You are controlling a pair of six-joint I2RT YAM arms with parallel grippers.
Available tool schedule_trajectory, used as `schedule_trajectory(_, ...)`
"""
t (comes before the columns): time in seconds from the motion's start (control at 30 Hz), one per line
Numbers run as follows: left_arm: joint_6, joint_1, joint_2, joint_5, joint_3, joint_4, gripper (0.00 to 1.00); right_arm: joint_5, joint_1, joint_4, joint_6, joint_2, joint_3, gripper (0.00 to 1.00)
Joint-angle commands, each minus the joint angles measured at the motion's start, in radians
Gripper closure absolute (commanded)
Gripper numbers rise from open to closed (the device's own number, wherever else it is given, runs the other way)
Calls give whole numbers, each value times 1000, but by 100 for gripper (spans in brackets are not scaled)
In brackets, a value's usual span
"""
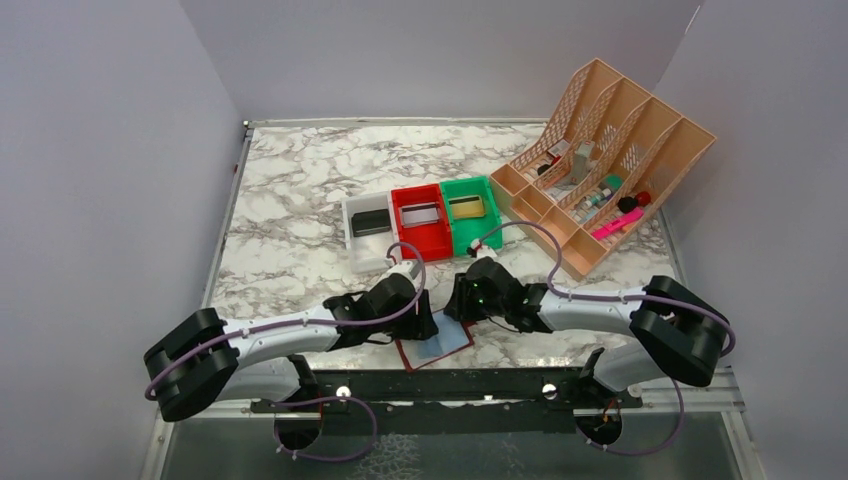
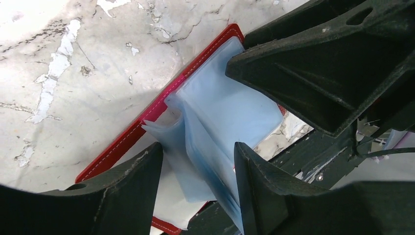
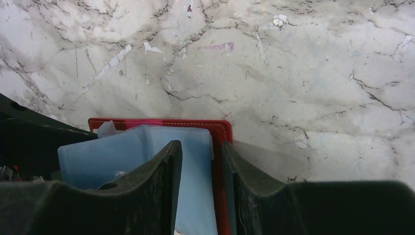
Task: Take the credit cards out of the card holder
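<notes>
The card holder [image 1: 441, 347] lies open near the table's front edge, dark red with a light-blue pocketed face. My left gripper [image 1: 428, 325] is on its left side. In the left wrist view its open jaws [image 2: 198, 147] straddle raised blue sleeves [image 2: 215, 147] of the card holder [image 2: 147, 119]. My right gripper [image 1: 460, 303] is at the card holder's far right corner. Its jaws [image 3: 201, 146] stand open astride the red edge [image 3: 221, 161], one finger on the blue face. Credit cards lie in the bins: black [image 1: 371, 222], silver [image 1: 421, 213] and gold [image 1: 466, 206].
A white bin [image 1: 352, 240], a red bin [image 1: 428, 243] and a green bin [image 1: 472, 233] stand in a row behind the grippers. A tan slotted rack [image 1: 640, 130] with small items fills the back right. A black rail [image 1: 450, 385] runs along the near edge.
</notes>
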Motion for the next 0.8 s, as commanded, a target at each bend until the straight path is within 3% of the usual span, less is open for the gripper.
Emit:
schedule_trajectory(0.0,24,-4,-41,-76,43,-85,40,13,6,-85,12,-21,-34,58)
schedule_trajectory(0.17,72,-2,-101,-184,80,-177,38,39,5,-101,16,-112,-51,53)
schedule_trajectory(0.27,119,-2,-110,-270,150,-279,28,59,6,-107,3,-191,-64,46)
schedule_trajectory(0.43,169,2,-142,-402,230,-391,14,170,6,-186,-26,-345,-54,27)
schedule_trajectory(0.6,211,4,-186,-456,271,-453,7,275,6,-263,-70,-435,-33,21)
schedule_trajectory(0.67,180,3,-207,-521,281,-500,1,329,6,-304,-85,-454,-24,20)
schedule_trajectory(0.77,112,3,-247,-624,277,-580,1,388,5,-369,-93,-488,-17,16)
